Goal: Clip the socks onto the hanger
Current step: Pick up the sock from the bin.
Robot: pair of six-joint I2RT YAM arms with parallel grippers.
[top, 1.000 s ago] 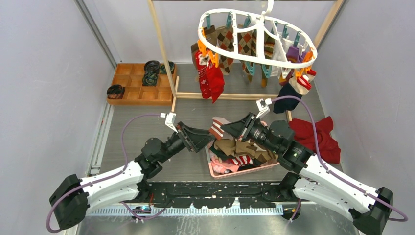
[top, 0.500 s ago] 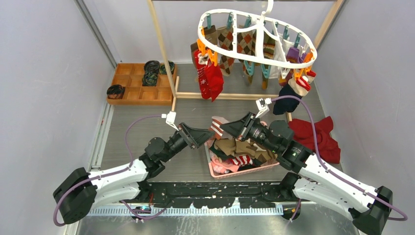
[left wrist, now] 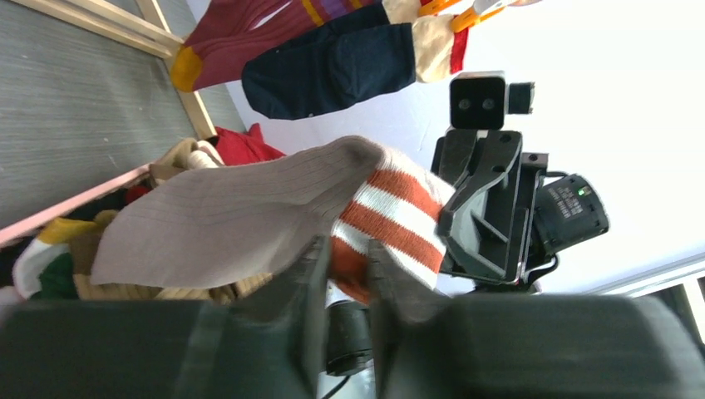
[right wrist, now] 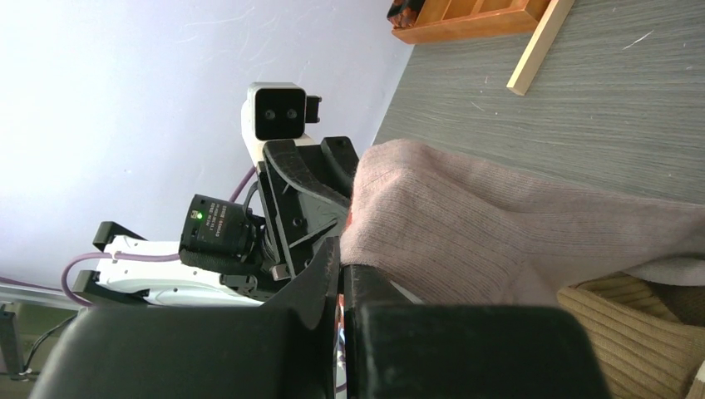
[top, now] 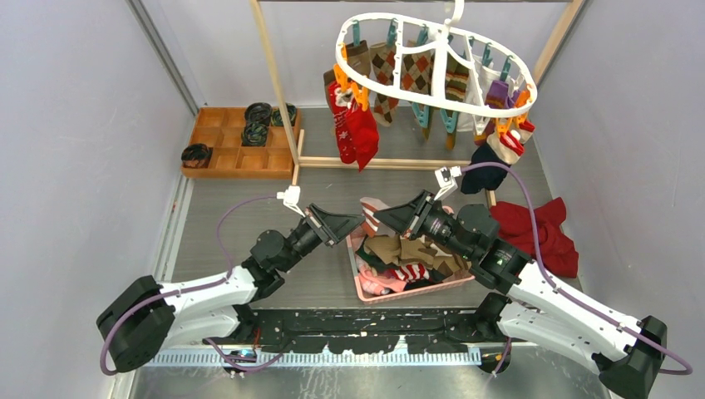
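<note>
Looking down from the top camera, you see both arms meeting over the pink basket, which sits on the table just ahead of the arm bases. Your right gripper is clamped tight on the taupe ribbed part of one sock, fabric bunching out of its closed fingers. Your left gripper faces it from the other side, its fingers drawn narrow around the orange-and-white striped end of that same sock, pinching it. The sock hangs between the two grippers, lifted above the heap of socks in the basket.

Behind, the hanger hangs from the wooden rack, tilted, with several socks already pegged around its ring: argyle pairs at the back, a red patterned sock on the left, a navy one on the right. A red cloth lies on the table right of the basket, and a wooden tray sits at the far left.
</note>
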